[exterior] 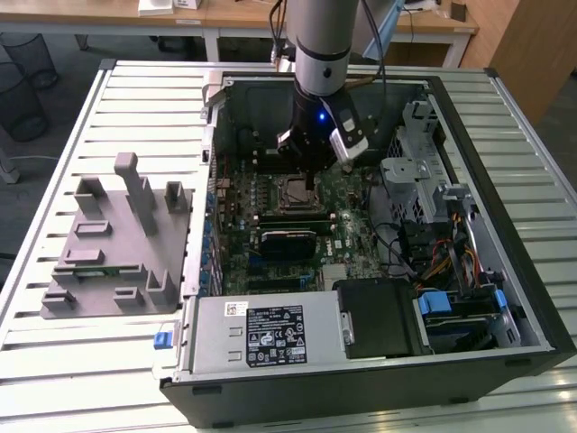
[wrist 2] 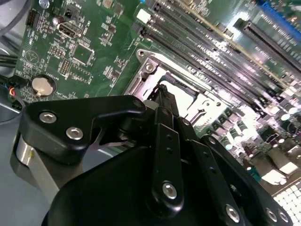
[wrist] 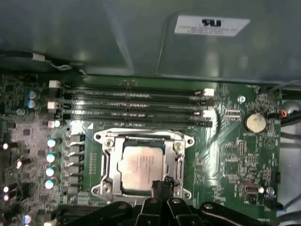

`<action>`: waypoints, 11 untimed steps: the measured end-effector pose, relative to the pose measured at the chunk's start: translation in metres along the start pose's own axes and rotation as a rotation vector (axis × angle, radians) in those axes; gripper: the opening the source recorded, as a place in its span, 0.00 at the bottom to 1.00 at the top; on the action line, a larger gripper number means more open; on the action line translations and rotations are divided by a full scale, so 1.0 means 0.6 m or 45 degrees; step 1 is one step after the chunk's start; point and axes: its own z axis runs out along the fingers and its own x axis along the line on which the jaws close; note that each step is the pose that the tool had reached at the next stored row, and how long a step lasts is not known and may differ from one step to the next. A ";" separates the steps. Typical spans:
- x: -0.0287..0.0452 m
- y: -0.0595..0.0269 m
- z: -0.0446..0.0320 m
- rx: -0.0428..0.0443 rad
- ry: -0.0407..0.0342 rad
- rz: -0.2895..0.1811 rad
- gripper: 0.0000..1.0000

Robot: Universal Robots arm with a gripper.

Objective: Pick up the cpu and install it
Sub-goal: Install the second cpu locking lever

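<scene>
Chip in its socket, arm low over the board.

From the exterior view's left: a grey holder block stands on the slatted table, then the open computer case, with the arm's gripper down over the socket. In the first wrist view the cpu lies flat inside the socket frame, so placing looks done. The fingertips meet at the chip's edge; I cannot tell whether they grip. The frame seems unlatched.

Labels on power supply, case wall; print unreadable.
</scene>
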 end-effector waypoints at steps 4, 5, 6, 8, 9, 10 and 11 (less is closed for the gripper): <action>0.000 -0.002 -0.006 -0.001 0.0199 0.000 0.11; 0.000 -0.004 -0.007 -0.001 0.0225 0.000 0.11; 0.000 -0.007 -0.007 -0.001 0.0235 0.000 0.11; 0.000 -0.011 -0.007 -0.001 0.0236 0.000 0.11; 0.000 -0.014 -0.007 -0.001 0.0237 0.001 0.11; 0.000 -0.017 -0.007 -0.001 0.0238 0.001 0.11; 0.000 -0.022 -0.007 -0.001 0.0238 0.001 0.11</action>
